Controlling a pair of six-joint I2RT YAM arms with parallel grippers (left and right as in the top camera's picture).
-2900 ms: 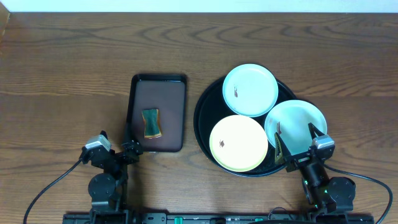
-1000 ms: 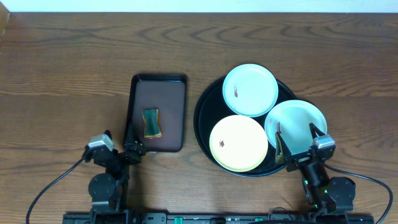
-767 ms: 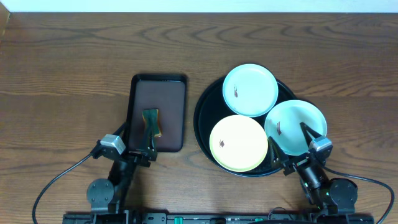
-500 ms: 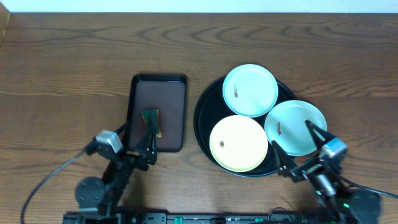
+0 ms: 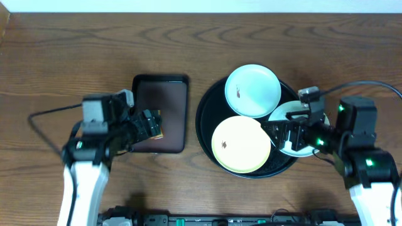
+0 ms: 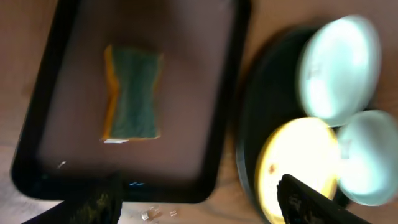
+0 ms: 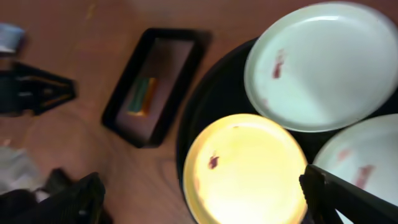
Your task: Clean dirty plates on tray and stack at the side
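Three plates lie on the round black tray [image 5: 204,119]: a mint plate [image 5: 252,90] at the back, a yellow plate [image 5: 240,144] in front, and a second mint plate [image 5: 290,110] at the right, partly hidden under my right arm. Each has a small dark smudge. My right gripper [image 5: 290,132] hovers open above the right mint plate and the yellow plate [image 7: 245,168], holding nothing [image 7: 202,180]. My left gripper [image 5: 147,125] hovers open and empty above the near end of the brown tray [image 6: 199,186].
A dark brown rectangular tray [image 5: 160,94] lies left of the black tray and holds a green and yellow sponge [image 6: 132,93]. In the overhead view the left gripper mostly hides the sponge. Bare wood table lies all round both trays.
Both arms have risen from the table's front edge and moved forward. The left gripper is now over the brown tray, the right over the right mint plate. The plates have not moved.
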